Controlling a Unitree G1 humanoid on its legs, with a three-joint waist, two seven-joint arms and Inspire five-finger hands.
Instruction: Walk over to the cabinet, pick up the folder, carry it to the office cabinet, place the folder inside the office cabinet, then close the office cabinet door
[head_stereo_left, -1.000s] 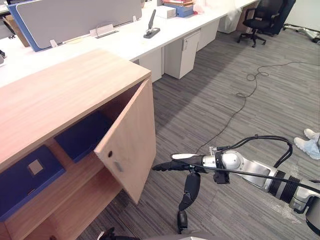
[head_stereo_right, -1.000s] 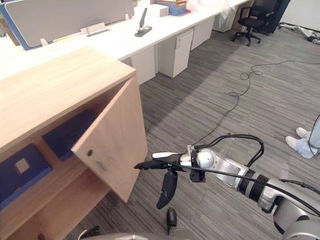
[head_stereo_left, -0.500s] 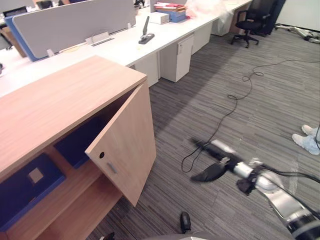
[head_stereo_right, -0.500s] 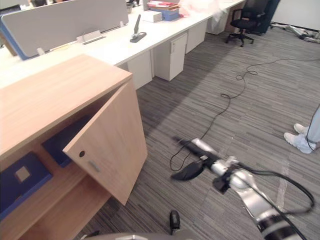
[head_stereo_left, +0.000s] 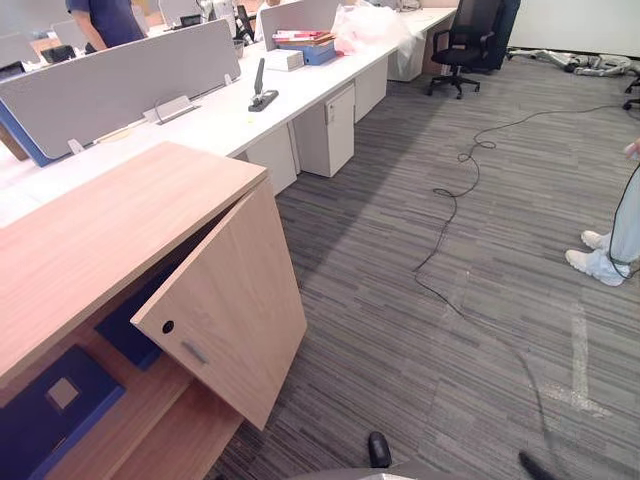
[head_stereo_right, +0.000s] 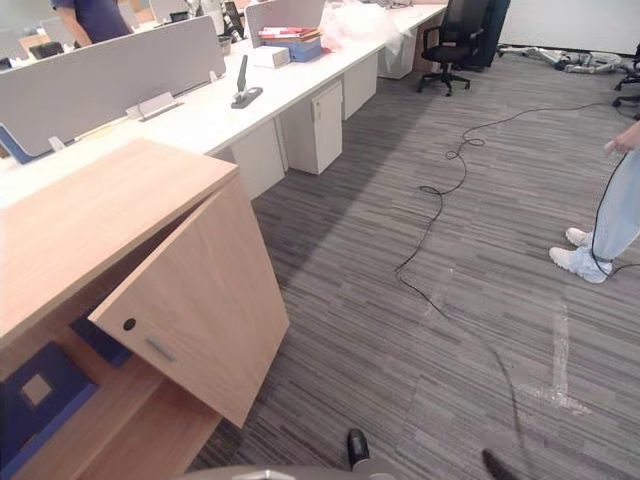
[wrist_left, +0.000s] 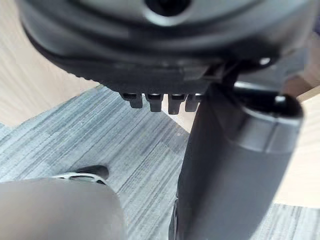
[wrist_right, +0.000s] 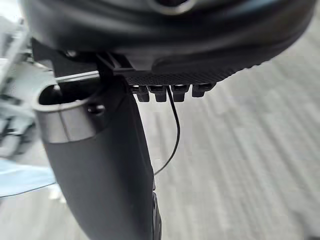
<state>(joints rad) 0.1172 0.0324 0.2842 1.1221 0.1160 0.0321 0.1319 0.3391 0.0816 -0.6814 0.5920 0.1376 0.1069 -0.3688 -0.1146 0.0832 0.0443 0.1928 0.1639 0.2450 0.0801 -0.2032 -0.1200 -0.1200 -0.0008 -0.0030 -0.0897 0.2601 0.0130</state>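
Two folders lie on the shelf of the office cabinet (head_stereo_left: 110, 220); the ajar door (head_stereo_left: 235, 320) could bounce back if pushed off-centre. Left hand (wrist_left: 230, 165), right hand (wrist_right: 100, 165): spread or curled, I cannot tell.

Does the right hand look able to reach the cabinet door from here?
Probably not without a fresh reach: nothing blocks the half-open cabinet door, but the right hand faces bare carpet, not the door.
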